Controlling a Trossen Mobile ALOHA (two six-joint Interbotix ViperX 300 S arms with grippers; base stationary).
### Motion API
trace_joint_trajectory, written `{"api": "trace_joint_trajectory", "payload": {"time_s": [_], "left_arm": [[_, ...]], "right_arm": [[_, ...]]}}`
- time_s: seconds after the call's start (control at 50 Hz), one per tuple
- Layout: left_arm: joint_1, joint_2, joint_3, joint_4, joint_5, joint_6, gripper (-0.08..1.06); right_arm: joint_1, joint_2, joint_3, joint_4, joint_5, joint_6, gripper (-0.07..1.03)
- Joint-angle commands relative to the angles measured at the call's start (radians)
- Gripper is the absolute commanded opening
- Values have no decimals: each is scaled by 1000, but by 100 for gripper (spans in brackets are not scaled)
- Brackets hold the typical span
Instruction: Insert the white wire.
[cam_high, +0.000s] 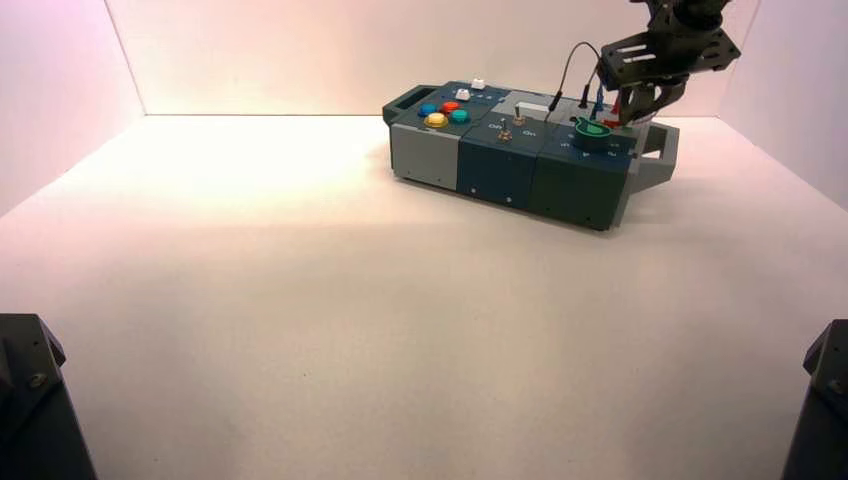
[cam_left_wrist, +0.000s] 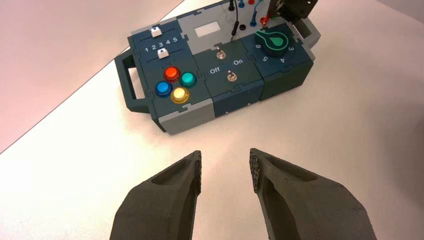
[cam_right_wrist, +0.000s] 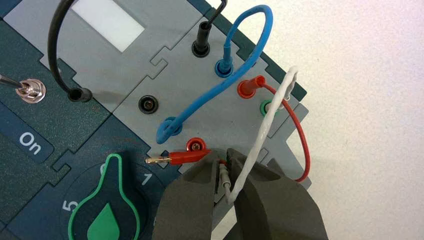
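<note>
Nearest item, left claw (cam_left_wrist: 225, 151): parked, out of the high view, tips spread apart, nothing between them.

Box (cam_right_wrist: 120, 82): grey and dark panels, at one o'clock on the surface (cam_high: 300, 300).

Hazard one, red plug (cam_right_wrist: 182, 157): lay across the right claw's tips, metal pin bare, jutting toward the green-marked knob (cam_right_wrist: 105, 220). It could have been dragged along, or could have blocked the approach, being so close to the grip.

Hazard two, white plug (cam_right_wrist: 224, 177): could have missed its socket, since it seemed pinched askew and its tip was hidden. The intended socket could not be told.

Right claw (cam_right_wrist: 223, 151): low over the box's two o'clock end, in the high view; nearly pressed together, apparently on the white plug.

White wire (cam_right_wrist: 262, 127): slim, glossy lead, tall narrow loop, pale grey sleeve at the plug; far end at the green socket (cam_right_wrist: 265, 106). Loop crossed over the red lead (cam_right_wrist: 301, 135); a snag there could have tugged the far end loose.
</note>
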Motion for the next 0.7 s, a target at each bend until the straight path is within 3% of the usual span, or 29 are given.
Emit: {"api": "trace_joint_trajectory", "payload": {"time_s": [0.02, 0.24, 0.44, 0.7], "left_arm": [[2, -17, -11, 2, -9, 6, 53], [8, -15, -11, 0, -12, 6, 53], [8, -17, -11, 0, -12, 6, 53], [8, -17, -8, 2, -25, 6, 53]], "right_arm": [[2, -2, 5, -2, 3, 0, -3], [2, -31, -5, -2, 44, 0, -1], [3, -40, -23, 0, 78, 0, 32], [5, -91, -57, 0, 179, 2, 37]]}}
